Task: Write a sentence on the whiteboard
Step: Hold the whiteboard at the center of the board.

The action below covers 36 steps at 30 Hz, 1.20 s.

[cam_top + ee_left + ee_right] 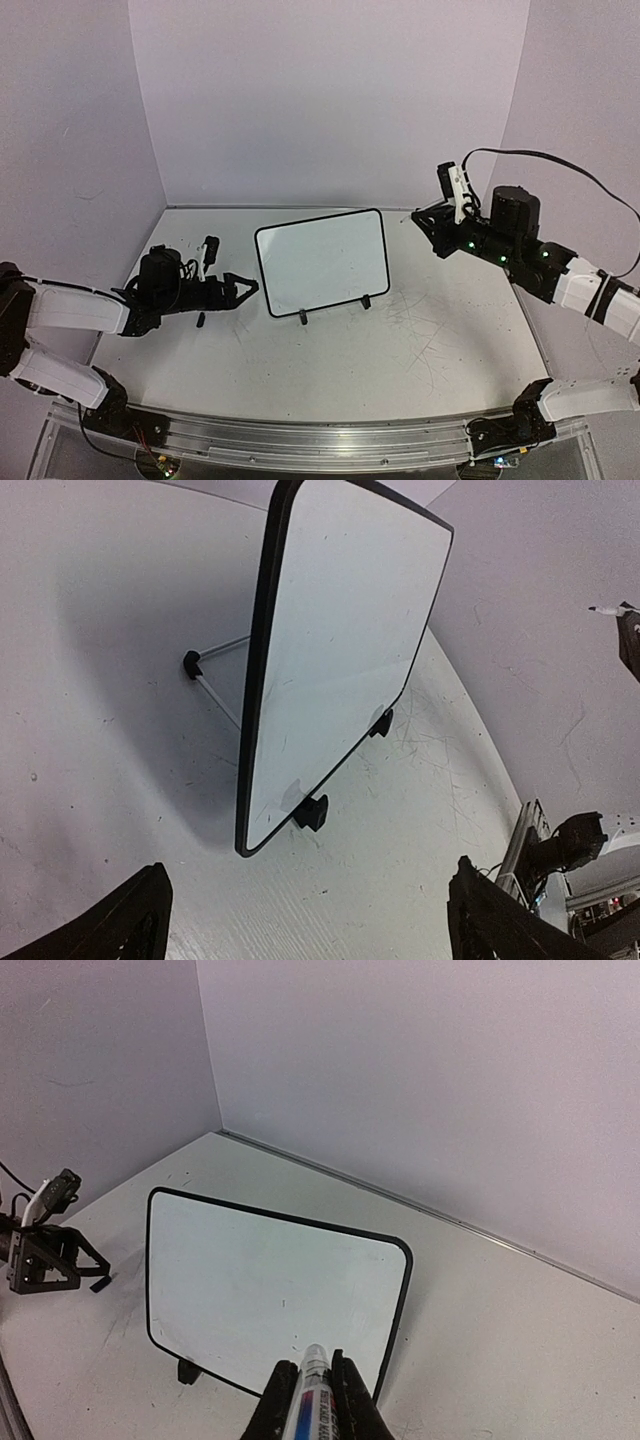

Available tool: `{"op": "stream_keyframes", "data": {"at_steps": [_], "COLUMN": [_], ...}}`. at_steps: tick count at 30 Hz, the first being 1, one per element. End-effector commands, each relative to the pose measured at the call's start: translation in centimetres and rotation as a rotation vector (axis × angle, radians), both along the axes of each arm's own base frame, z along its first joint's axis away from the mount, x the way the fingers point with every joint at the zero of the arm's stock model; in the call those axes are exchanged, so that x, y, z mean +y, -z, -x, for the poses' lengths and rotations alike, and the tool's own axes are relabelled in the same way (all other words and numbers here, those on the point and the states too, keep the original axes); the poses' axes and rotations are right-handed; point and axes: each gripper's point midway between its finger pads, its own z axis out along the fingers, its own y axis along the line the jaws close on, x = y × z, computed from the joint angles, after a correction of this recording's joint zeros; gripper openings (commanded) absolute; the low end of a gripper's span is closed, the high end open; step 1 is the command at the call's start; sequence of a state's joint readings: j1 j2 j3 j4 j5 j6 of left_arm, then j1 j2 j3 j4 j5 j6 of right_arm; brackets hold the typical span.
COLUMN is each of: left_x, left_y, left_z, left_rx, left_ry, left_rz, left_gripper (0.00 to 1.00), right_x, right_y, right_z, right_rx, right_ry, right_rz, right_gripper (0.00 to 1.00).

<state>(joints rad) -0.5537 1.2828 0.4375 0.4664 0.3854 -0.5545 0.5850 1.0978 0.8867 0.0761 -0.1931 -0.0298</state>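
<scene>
Pale lavender walls (330,100) close in on a white, scuffed bench (330,370).

The left end effector (238,288) is released, and in its wrist view the two black fingers (130,920) stand wide apart with nothing between them. It sits low over the bench just left of the whiteboard (322,260), pointing at the lower left corner of the frame without touching it. Behind it the left arm (75,310) stretches out nearly level, its white forearm running back toward the left wall before folding down to its base at the near edge. The wrist is rolled, so the whiteboard appears tipped on its side in that camera.

The right end effector (315,1360) is clenched on a marker (313,1395), a white barrel with a blue and red label held lengthwise between the fingers, its tip aimed down at the whiteboard's near edge and short of it. This end effector hangs raised in the air, up and to the right of the whiteboard. Its arm (540,260) climbs from the base to a bent elbow, with a black cable (560,162) looping above it.

The whiteboard stands at mid-bench between both arms, leaning back on its two black feet (303,318). A thin wire strut (215,675) props it from behind. Its white face carries only faint grey smudges.
</scene>
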Motion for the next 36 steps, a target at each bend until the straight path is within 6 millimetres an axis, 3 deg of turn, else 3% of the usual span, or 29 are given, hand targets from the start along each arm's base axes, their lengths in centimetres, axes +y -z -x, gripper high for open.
{"op": "stream_keyframes", "data": {"at_steps": [1, 6, 17, 21, 25, 31, 36], "left_x": [-0.5, 0.0, -0.6, -1.0, -1.1, -1.9, -2.5], "left_y": [-2.5, -2.7, -2.6, -2.5, -2.4, -2.4, -1.3], "left_z": [-1.4, -2.0, -3.0, -3.2, -3.9, -4.5, -5.3], "left_rx": [-0.081, -0.087, -0.095, -0.112, -0.133, -0.150, -0.138], "left_ry": [0.029, 0.047, 0.132, 0.167, 0.177, 0.242, 0.269], "left_rz": [0.048, 0.084, 0.108, 0.097, 0.085, 0.091, 0.087], "left_gripper": [0.97, 0.97, 0.96, 0.93, 0.89, 0.80, 0.73], "right_x": [0.0, 3.5, 16.6, 19.7, 21.4, 22.3, 24.3], "right_y": [-1.2, -0.6, -1.5, -1.4, -1.0, -1.0, 0.8], "right_z": [-1.1, -1.8, -0.6, -1.1, -1.7, -1.3, -1.0], "right_rx": [-0.032, 0.003, -0.030, -0.035, -0.057, -0.115, -0.090], "right_ry": [0.040, -0.021, -0.228, -0.271, -0.288, -0.332, -0.379], "right_rz": [-0.021, 0.021, 0.069, 0.074, 0.096, 0.079, 0.091], "right_gripper": [0.00, 0.00, 0.00, 0.00, 0.00, 0.00, 0.00]}}
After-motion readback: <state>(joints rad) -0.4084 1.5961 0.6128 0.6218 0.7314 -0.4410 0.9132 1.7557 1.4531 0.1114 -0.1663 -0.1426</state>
